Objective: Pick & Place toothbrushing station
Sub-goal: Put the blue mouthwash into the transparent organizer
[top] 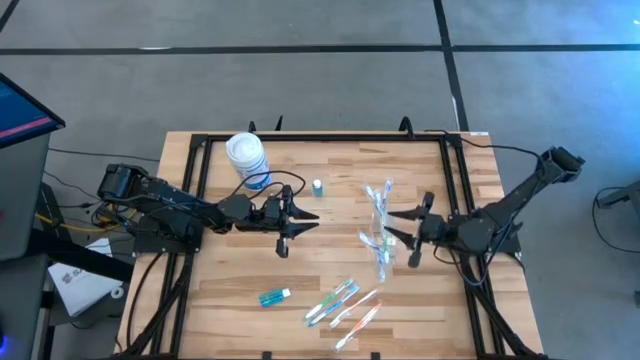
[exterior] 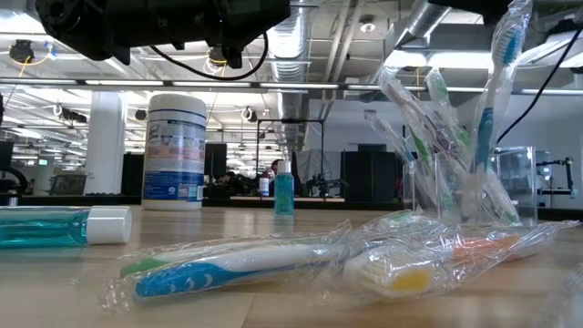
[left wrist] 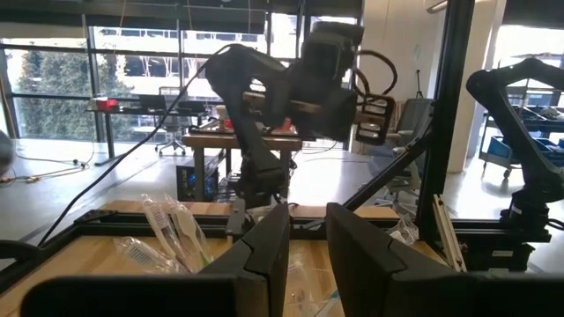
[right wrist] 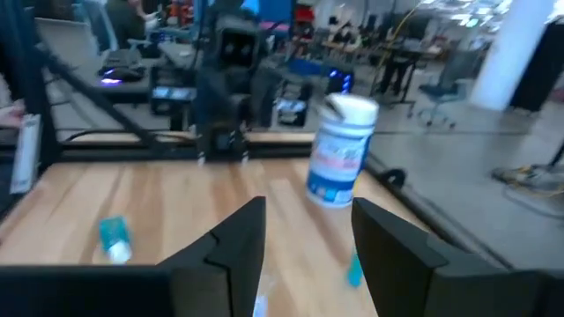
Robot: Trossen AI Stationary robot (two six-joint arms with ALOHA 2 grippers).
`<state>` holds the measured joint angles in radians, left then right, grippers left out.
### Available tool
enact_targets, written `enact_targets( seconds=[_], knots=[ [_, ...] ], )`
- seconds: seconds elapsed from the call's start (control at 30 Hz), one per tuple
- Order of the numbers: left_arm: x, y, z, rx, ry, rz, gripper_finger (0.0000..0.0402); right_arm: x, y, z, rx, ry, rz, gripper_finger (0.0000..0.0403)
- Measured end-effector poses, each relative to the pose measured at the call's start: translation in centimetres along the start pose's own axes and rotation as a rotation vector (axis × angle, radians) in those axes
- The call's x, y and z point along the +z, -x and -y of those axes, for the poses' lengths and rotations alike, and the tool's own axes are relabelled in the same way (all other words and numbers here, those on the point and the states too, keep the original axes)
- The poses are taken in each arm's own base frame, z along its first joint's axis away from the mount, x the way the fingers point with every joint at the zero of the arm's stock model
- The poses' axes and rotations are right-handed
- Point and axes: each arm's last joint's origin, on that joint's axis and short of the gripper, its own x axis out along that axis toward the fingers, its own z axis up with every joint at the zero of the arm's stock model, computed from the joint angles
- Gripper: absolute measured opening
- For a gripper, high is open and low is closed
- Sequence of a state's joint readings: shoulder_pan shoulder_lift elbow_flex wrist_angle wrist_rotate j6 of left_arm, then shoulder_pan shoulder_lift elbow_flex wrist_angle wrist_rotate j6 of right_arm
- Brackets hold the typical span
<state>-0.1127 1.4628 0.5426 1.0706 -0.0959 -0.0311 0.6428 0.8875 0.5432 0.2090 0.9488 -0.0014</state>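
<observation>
A small clear plastic cup (top: 379, 238) stands on the table right of centre. It holds several wrapped toothbrushes (exterior: 492, 82) that lean out of it; they also show in the left wrist view (left wrist: 172, 231). More wrapped toothbrushes (top: 343, 302) lie flat near the front edge. One teal tube (top: 273, 296) lies on its side; a smaller one (top: 317, 187) stands upright. My left gripper (top: 305, 220) is open and empty, left of the cup. My right gripper (top: 402, 226) is open and empty, just right of the cup.
A white canister with a blue label (top: 247, 158) stands at the far left of the tabletop. A black frame (top: 320, 138) runs around the table's edges. Bare wood lies between the two grippers and the loose toothbrushes.
</observation>
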Motion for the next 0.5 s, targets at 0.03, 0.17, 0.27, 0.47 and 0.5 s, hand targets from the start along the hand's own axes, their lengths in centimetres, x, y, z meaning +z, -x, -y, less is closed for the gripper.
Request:
enact_targets(
  seconds=[0.03, 0.17, 0.27, 0.47, 0.5],
  knots=[
    [0.0, 0.0, 0.0, 0.0, 0.0, 0.0, 0.0072, 0.2, -0.2, 0.2, -0.014, 0.004, 0.011, 0.0157],
    [0.0, 0.0, 0.0, 0.0, 0.002, -0.001, 0.0072, 0.8, -1.1, 1.1, -0.064, -0.015, 0.047, 0.0153],
    [-0.1, 0.0, 0.0, 0.0, 0.02, -0.009, 0.0072, 1.2, -1.7, 1.6, -0.034, -0.01, 0.078, 0.0154],
    [-0.6, 0.0, 0.2, -0.006, 0.056, -0.064, 0.0072, 1.1, -2.7, 2.3, 0.033, -0.038, 0.082, 0.0166],
    [-0.7, 0.1, 0.4, -0.012, 0.07, -0.076, 0.0072, 1.0, -2.8, 2.2, 0.041, -0.035, 0.077, 0.0168]
  ],
)
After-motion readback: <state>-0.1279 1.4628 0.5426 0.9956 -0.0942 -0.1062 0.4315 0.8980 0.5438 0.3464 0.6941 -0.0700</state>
